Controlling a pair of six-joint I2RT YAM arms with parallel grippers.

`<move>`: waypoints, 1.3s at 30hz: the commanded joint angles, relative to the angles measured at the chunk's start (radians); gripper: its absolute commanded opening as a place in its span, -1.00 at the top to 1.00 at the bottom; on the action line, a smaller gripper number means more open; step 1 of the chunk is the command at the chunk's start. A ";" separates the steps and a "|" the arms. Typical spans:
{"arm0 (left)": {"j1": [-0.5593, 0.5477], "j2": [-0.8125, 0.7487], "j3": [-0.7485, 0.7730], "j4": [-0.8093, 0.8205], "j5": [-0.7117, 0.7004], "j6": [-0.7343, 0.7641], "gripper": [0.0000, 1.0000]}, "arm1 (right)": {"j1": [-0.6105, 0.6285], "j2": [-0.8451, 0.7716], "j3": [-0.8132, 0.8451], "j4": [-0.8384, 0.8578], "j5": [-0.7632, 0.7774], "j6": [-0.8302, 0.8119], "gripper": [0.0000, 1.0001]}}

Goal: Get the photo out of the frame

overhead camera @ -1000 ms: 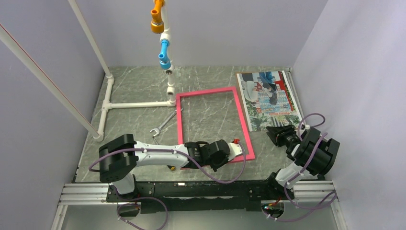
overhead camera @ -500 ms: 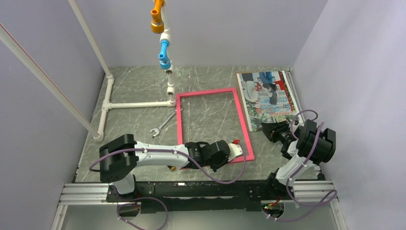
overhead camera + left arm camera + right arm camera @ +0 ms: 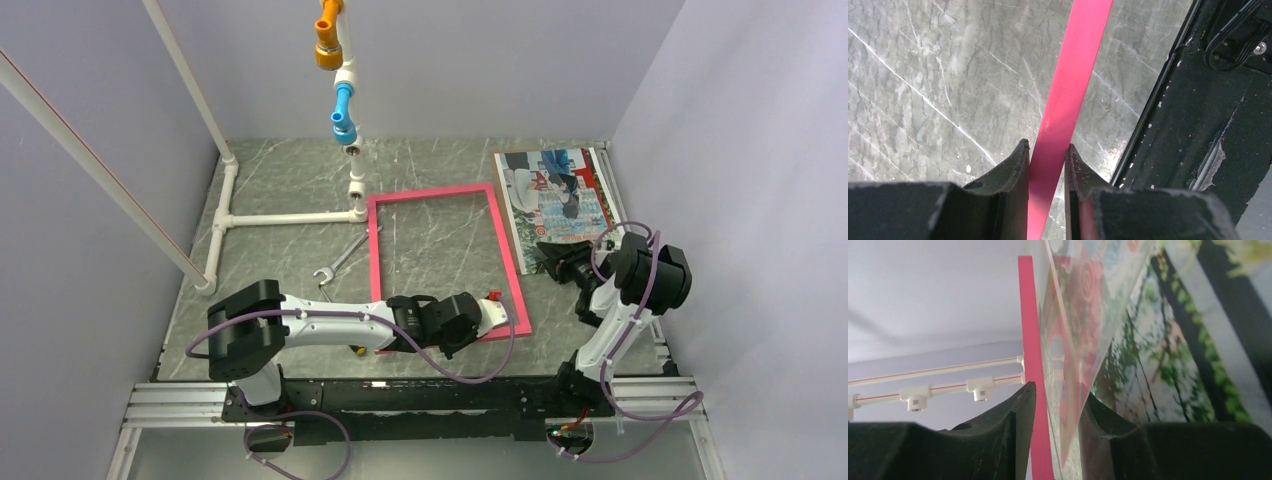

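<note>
1. The photo (image 3: 560,205) lies in the far right corner of the tabletop (image 3: 290,180), outside the frame (image 3: 430,193), which shows only bare marble inside; the removal looks essentially done.
2. The left end effector (image 3: 1047,147) clamps the frame's near rail.
3. The right end effector (image 3: 550,258) sits narrow around the photo's near edge; I cannot tell whether it pinches.

Soft, even overhead light, hardly any shadows. Top view's crisp; the right wrist shot is mushy, the photo (image 3: 1168,350) way out of focus up close.
</note>
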 commanded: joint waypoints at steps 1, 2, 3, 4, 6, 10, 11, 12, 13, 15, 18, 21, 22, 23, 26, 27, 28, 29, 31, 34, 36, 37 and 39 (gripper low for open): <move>0.005 0.009 0.038 -0.028 -0.100 -0.077 1.00 | 0.025 0.018 0.054 0.115 0.069 0.022 0.26; 0.005 0.012 0.040 -0.032 -0.099 -0.077 1.00 | 0.030 0.028 0.065 0.124 0.074 0.034 0.27; 0.005 0.012 0.043 -0.034 -0.101 -0.077 1.00 | 0.034 0.036 0.075 0.124 0.082 0.045 0.29; 0.004 0.012 0.043 -0.035 -0.105 -0.079 1.00 | 0.035 0.039 0.080 0.121 0.094 0.051 0.32; 0.004 0.007 0.036 -0.034 -0.121 -0.086 1.00 | 0.041 0.036 0.089 0.099 0.124 0.039 0.44; 0.004 -0.005 0.025 -0.025 -0.137 -0.092 1.00 | 0.046 0.009 0.081 0.074 0.179 0.009 0.82; 0.004 -0.007 0.025 -0.027 -0.139 -0.092 1.00 | 0.047 -0.010 0.072 0.068 0.193 0.001 0.91; 0.004 -0.009 0.022 -0.025 -0.139 -0.093 1.00 | 0.046 -0.028 0.059 0.064 0.210 -0.006 1.00; 0.004 -0.014 0.018 -0.022 -0.139 -0.094 1.00 | 0.046 -0.050 0.045 0.057 0.229 -0.013 1.00; 0.004 -0.024 0.009 -0.015 -0.143 -0.099 1.00 | 0.045 -0.093 0.014 0.044 0.263 -0.019 1.00; 0.004 -0.037 -0.004 -0.008 -0.155 -0.106 1.00 | 0.042 -0.180 -0.058 0.028 0.348 -0.017 1.00; 0.003 -0.053 -0.016 -0.005 -0.179 -0.119 1.00 | 0.043 -0.304 -0.112 -0.075 0.437 -0.034 1.00; 0.002 -0.057 -0.020 -0.004 -0.188 -0.122 1.00 | 0.039 -0.349 -0.132 -0.106 0.478 -0.033 1.00; 0.002 -0.059 -0.025 -0.001 -0.193 -0.126 1.00 | 0.035 -0.404 -0.158 -0.151 0.516 -0.035 1.00; 0.002 -0.056 -0.023 -0.005 -0.197 -0.128 1.00 | 0.033 -0.594 -0.182 -0.372 0.641 -0.068 1.00; 0.002 -0.052 -0.022 -0.007 -0.197 -0.129 1.00 | 0.032 -0.651 -0.179 -0.445 0.679 -0.080 1.00; 0.001 -0.049 -0.021 -0.005 -0.194 -0.130 1.00 | 0.032 -0.707 -0.175 -0.513 0.708 -0.089 1.00; 0.001 -0.047 -0.023 0.001 -0.192 -0.130 1.00 | 0.031 -0.749 -0.171 -0.563 0.737 -0.097 1.00; -0.001 -0.044 -0.029 0.011 -0.187 -0.132 1.00 | 0.032 -0.820 -0.157 -0.659 0.783 -0.119 1.00; -0.005 -0.040 -0.033 0.015 -0.194 -0.137 1.00 | 0.031 -0.846 -0.142 -0.719 0.808 -0.133 1.00; -0.007 -0.040 -0.036 0.017 -0.202 -0.140 1.00 | 0.032 -0.838 -0.152 -0.705 0.810 -0.124 1.00; -0.007 -0.040 -0.037 0.017 -0.201 -0.140 1.00 | 0.031 -0.817 -0.152 -0.687 0.810 -0.125 1.00; -0.008 -0.033 -0.035 0.007 -0.212 -0.146 1.00 | 0.031 -0.781 -0.136 -0.683 0.821 -0.118 1.00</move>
